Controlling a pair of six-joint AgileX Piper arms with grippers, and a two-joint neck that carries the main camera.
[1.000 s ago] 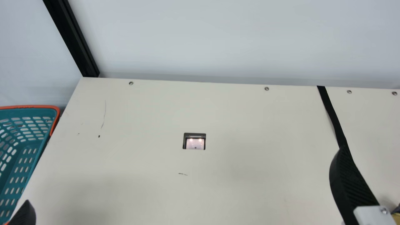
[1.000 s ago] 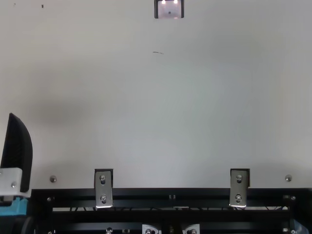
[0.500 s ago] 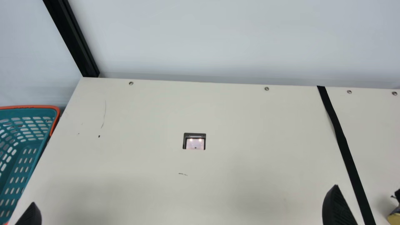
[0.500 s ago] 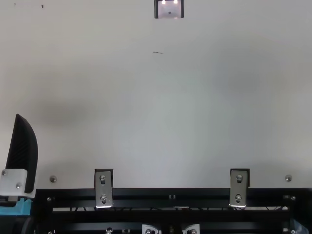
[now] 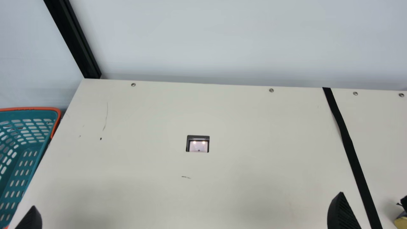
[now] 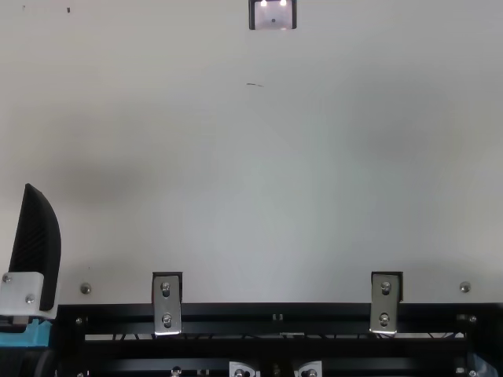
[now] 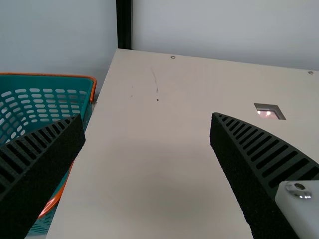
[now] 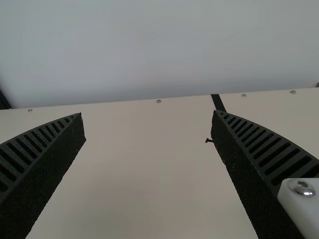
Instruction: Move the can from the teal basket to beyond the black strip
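Note:
In the top view my left gripper (image 6: 35,243) is at the left, over the table's near part. The left wrist view has this gripper (image 7: 147,122) open, its fingers wide apart with nothing between them; one overlaps the teal basket (image 7: 47,94). At the main view's bottom right is my right gripper (image 5: 343,213), left of the black strip (image 5: 348,143). In the right wrist view that gripper (image 8: 147,119) stands open and holds nothing. The teal basket (image 5: 39,136) is cut off at the main view's left edge. I cannot make out a can.
Right of the strip, a yellowish and dark object (image 5: 401,222) is cut off by the main view's edge. The cream table (image 5: 248,127) has a small rectangular cut-out (image 5: 198,146). A black post (image 5: 74,38) rises at the back left corner.
My right gripper has drawn back toward the near edge, uncovering more of the black strip. My left gripper has shifted slightly right. Both stay almost still over the last half second.

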